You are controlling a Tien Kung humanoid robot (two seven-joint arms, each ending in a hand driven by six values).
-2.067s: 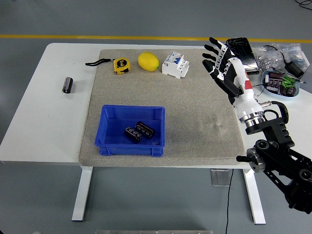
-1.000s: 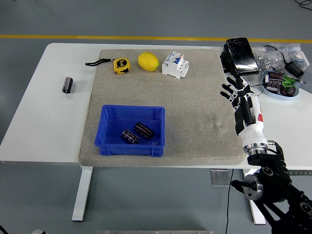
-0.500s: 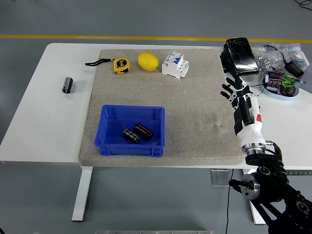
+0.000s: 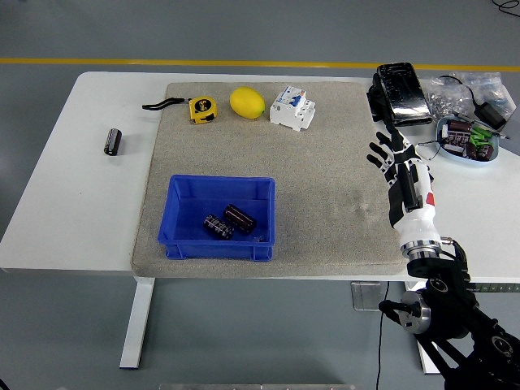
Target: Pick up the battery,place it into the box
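White table [image 4: 73,203], 2 batteries [image 4: 230,221] in blue box [image 4: 218,218], long axes diagonal, right robot hand [image 4: 398,166] open, empty.

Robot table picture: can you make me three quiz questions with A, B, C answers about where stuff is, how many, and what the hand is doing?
1. Where is the lemon?
A. in the blue box
B. between the tape measure and the white breaker
C. on the floor

2. How many batteries lie in the blue box?
A. none
B. two
C. five

3. What is the right hand doing?
A. fingers spread, holding nothing
B. gripping the lemon
C. pressing the box

Answers: 1 B, it sits in the mat's far row between them. 2 B, two dark cylinders lie inside. 3 A, it hangs empty at the mat's right edge.
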